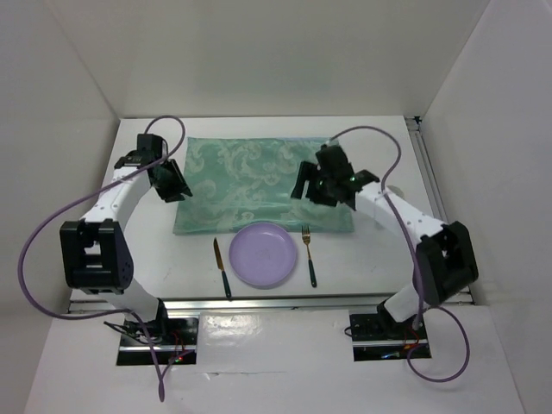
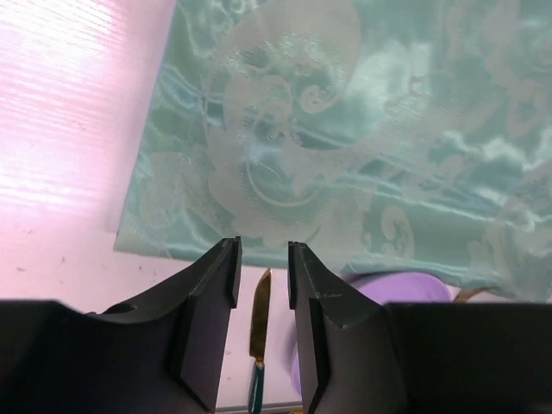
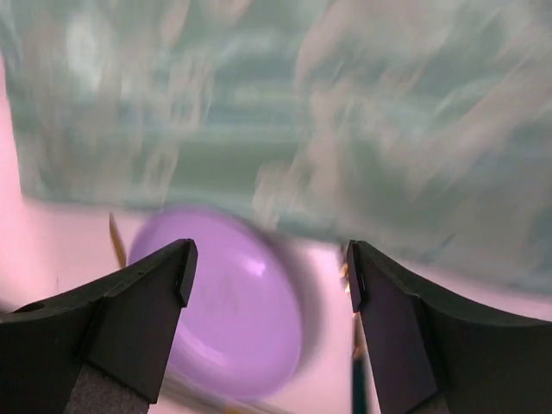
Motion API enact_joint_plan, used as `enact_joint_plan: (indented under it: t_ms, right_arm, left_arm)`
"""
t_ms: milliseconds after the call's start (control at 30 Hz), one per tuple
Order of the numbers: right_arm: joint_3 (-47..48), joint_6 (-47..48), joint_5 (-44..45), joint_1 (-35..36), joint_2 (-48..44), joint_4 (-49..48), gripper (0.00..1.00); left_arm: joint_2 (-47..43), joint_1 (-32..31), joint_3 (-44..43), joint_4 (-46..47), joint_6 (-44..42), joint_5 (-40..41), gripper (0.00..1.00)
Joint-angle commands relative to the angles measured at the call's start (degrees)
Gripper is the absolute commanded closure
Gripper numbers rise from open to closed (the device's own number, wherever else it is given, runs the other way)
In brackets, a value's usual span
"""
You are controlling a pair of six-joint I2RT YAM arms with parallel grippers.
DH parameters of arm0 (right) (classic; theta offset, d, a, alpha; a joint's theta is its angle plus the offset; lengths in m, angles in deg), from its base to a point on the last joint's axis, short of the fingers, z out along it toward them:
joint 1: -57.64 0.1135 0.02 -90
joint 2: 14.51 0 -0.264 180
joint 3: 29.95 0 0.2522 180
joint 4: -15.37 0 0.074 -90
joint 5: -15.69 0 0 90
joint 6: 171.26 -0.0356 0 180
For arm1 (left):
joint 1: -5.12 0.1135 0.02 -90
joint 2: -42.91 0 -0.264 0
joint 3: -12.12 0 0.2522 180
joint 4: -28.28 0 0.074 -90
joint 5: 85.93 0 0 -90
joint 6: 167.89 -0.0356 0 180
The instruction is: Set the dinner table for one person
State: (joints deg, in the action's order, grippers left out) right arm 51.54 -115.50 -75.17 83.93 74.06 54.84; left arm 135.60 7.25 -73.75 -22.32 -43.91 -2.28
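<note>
The white dinner table (image 1: 148, 252) carries a purple plate (image 1: 264, 254) near its front edge. A gold knife with a dark handle (image 1: 222, 267) lies left of the plate and a gold fork (image 1: 308, 255) lies right of it. My left gripper (image 1: 175, 187) hovers over the left edge of the teal patterned mat (image 1: 259, 177). In the left wrist view its jaws (image 2: 263, 250) stand a narrow gap apart and empty, with the knife (image 2: 260, 304) on the table beyond them. My right gripper (image 1: 321, 185) hovers over the mat's right part, wide open and empty (image 3: 269, 259), behind the plate (image 3: 224, 310).
The mat (image 2: 345, 129) lies across the back middle of the table, its front edge just behind the plate. White walls enclose the table on three sides. The right wrist view is blurred; the fork (image 3: 355, 379) shows by the right finger.
</note>
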Motion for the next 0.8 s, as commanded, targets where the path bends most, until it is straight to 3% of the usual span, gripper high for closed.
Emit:
enact_joint_plan:
  t_ms: [0, 133, 367, 767]
  right_arm:
    - [-8.20, -5.02, -1.16, 7.80, -4.98, 3.02, 0.18]
    - [-16.03, -10.05, -0.46, 14.66, -9.12, 4.08, 0.16]
    - [-17.45, -10.59, -1.95, 16.26, -4.74, 0.92, 0.23]
    - [-18.51, -9.44, -3.62, 16.78, 3.36, -6.73, 0.50]
  left_arm:
    - [-5.84, -0.20, -1.54, -2.97, -1.81, -0.68, 0.54]
    - [-11.73, -0.72, 2.32, -2.45, -1.81, -1.91, 0.54]
    - [-14.64, -1.25, 4.79, -2.45, -1.28, -3.14, 0.54]
    - [-16.31, -1.78, 4.79, -2.97, -1.28, -3.14, 0.54]
